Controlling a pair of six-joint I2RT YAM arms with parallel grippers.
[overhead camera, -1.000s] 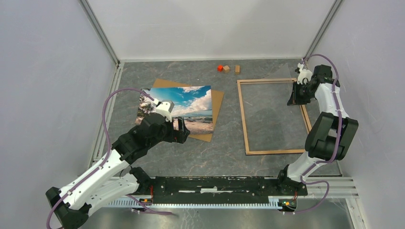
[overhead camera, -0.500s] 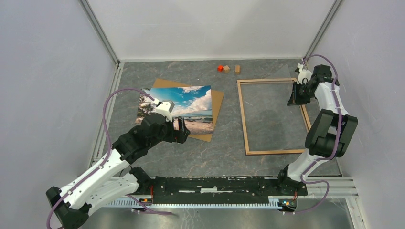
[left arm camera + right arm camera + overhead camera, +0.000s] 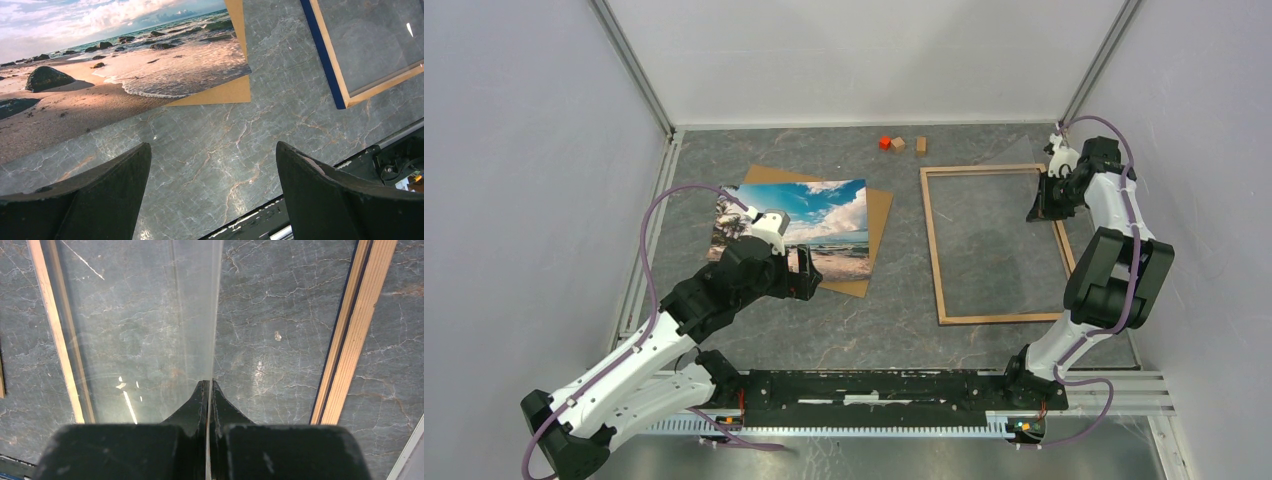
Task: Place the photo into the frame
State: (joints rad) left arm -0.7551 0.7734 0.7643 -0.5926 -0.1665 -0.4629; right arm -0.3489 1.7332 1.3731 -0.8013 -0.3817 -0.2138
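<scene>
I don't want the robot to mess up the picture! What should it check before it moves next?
1. The left end effector is open and holds nothing: ok.
2. The left end effector hovers by the near edge of the photo: ok.
3. The photo lies flat on the backing board: ok.
4. The right end effector is shut on the clear pane: ok.
5. The clear pane is fully out of the frame: cannot tell.
6. The frame lies flat on the table: ok.
</scene>
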